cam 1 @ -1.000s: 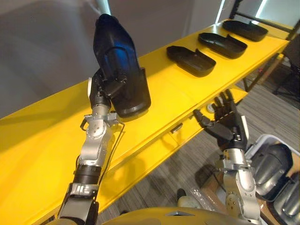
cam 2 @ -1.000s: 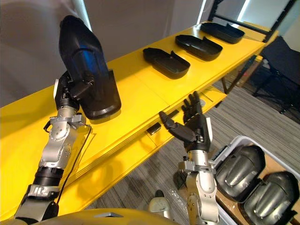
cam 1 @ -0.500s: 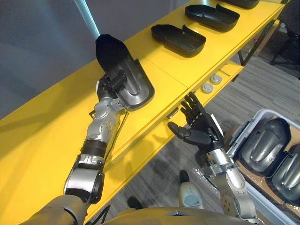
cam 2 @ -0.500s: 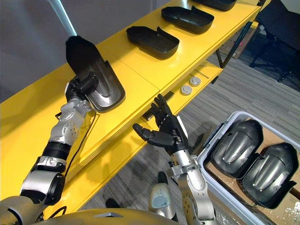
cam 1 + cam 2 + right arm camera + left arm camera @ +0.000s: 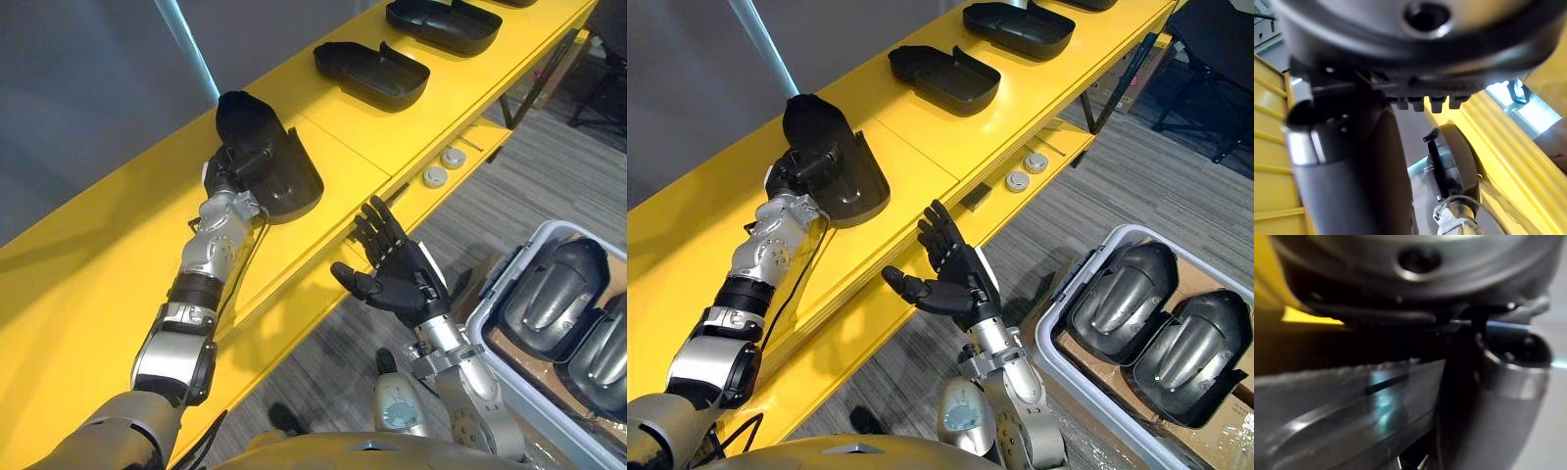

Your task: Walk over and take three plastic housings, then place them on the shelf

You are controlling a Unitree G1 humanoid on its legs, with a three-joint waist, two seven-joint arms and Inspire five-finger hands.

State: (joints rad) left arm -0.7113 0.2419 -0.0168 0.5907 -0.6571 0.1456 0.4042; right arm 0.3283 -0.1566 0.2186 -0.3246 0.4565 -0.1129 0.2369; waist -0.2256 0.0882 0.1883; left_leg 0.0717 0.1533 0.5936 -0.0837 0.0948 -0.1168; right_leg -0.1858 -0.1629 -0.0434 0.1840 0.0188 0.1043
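My left hand (image 5: 233, 168) is opening on the near rim of a black moulded plastic housing (image 5: 269, 162), fingers and thumb still about it. The housing sits low against the flat yellow shelf (image 5: 98, 274), hollow side turned up, its rounded end pointing to eleven o'clock; whether it fully rests there I cannot tell. In my left wrist view its glossy dark wall is close up and blurred, with a sliver of yellow beside it.

My right hand (image 5: 397, 282) hangs at five o'clock from that housing, palm up, fingers straight and fanned wide, holding nothing; it is in front of the shelf's edge, above the grey striped carpet (image 5: 549, 166).

Along the shelf at two o'clock lies a second black housing (image 5: 370, 73), hollow side up, well apart from mine; a third black housing (image 5: 441, 22) lies beyond it on the same line. On the lower yellow ledge, between the second housing and my right hand, two round grey discs (image 5: 433, 176) sit just beside each other.

At four o'clock, on the carpet, stands a grey plastic bin (image 5: 493, 291) with two glossy dark housings (image 5: 1117, 299) side by side in it.

Behind the shelf rises a plain grey wall (image 5: 88, 78) crossed by a pale blue strip (image 5: 189, 49); a black frame leg (image 5: 535, 83) slants down under the shelf's far end.
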